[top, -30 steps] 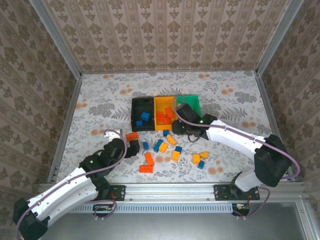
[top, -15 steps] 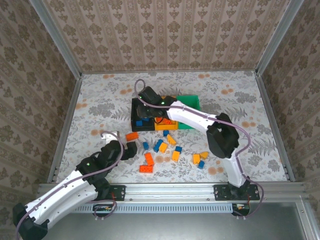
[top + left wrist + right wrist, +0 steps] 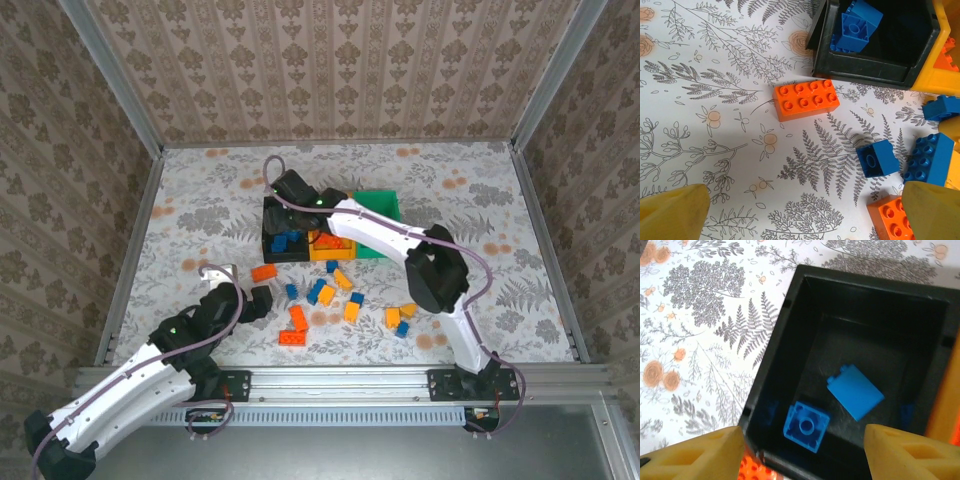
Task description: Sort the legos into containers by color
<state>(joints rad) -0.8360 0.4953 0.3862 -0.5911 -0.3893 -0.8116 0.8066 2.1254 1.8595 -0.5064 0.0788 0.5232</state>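
Three bins joined in a row sit mid-table in the overhead view: black bin [image 3: 268,250], orange bin [image 3: 330,252], green bin [image 3: 385,203]. The right hand [image 3: 287,208] hangs over the black one. The left hand [image 3: 256,300] is low, near an orange brick [image 3: 264,271]. About a dozen loose bricks [image 3: 320,292] lie in front of the bins, colours mixed.

From the left wrist, the left hand [image 3: 805,214] is spread wide and empty. The orange brick [image 3: 806,100] lies flat ahead of it, just beside the black bin [image 3: 865,72].

From the right wrist, the right hand [image 3: 802,450] has its fingers apart with nothing between them. Three blue bricks [image 3: 806,426] are in the black bin [image 3: 775,355]. One is tilted, possibly not settled; hard to say.

Risks, as I judge them: a finger catching the rim could drag the whole joined row. The orange brick is so near the black wall that a wide hand may strike the bin. In the crowded pile, one grab could take two colours.

The table [image 3: 200,210] is flat, with a fern-and-flower print. Patterned walls [image 3: 330,70] and metal rails [image 3: 115,75] enclose it.
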